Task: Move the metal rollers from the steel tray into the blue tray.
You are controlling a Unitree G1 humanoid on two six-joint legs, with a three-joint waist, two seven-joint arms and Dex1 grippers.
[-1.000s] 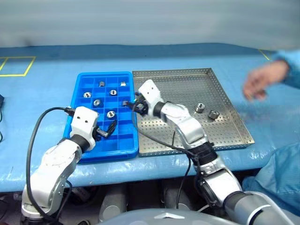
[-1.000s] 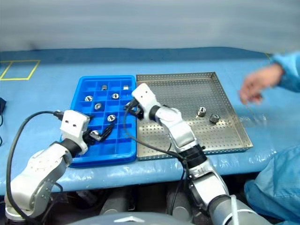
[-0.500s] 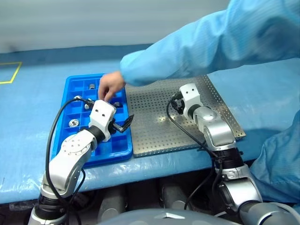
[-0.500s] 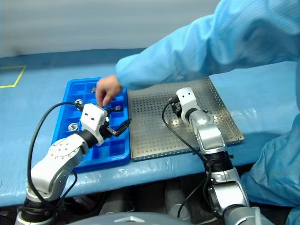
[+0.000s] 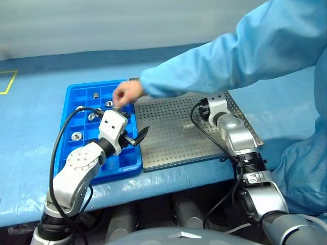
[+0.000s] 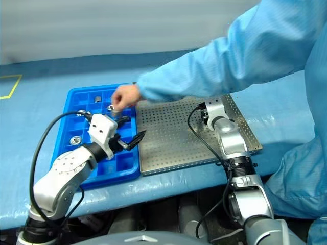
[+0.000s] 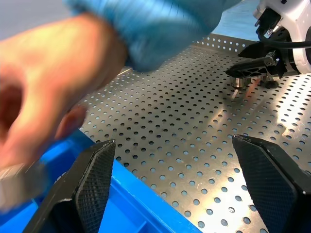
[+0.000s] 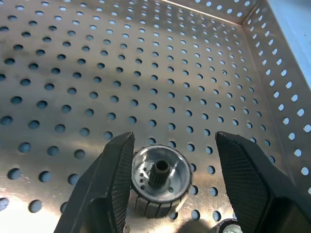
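Note:
The steel tray (image 5: 173, 145) lies right of the blue tray (image 5: 69, 109). My right gripper (image 8: 170, 184) hangs low over the steel tray's right part, open, with one metal roller (image 8: 160, 182) standing between its fingers; a gap shows on one side. A second roller (image 8: 228, 227) peeks in beside it. Several rollers (image 5: 76, 136) (image 5: 91, 117) (image 5: 95, 95) rest in blue tray compartments. My left gripper (image 5: 139, 137) is open and empty above the seam between the two trays, and from its wrist view the right gripper (image 7: 252, 73) shows across the perforated sheet.
A person's arm in a blue sleeve (image 5: 219, 66) reaches across the steel tray from the right. Their hand (image 5: 126, 94) hovers over the blue tray's far right compartments, pinching something small and silvery. The trays sit on a blue table cover (image 5: 30, 153).
The person's arm came in across the steel tray to the blue tray. My right gripper swung from the blue tray's edge to the steel tray's right part. The view also shifted.

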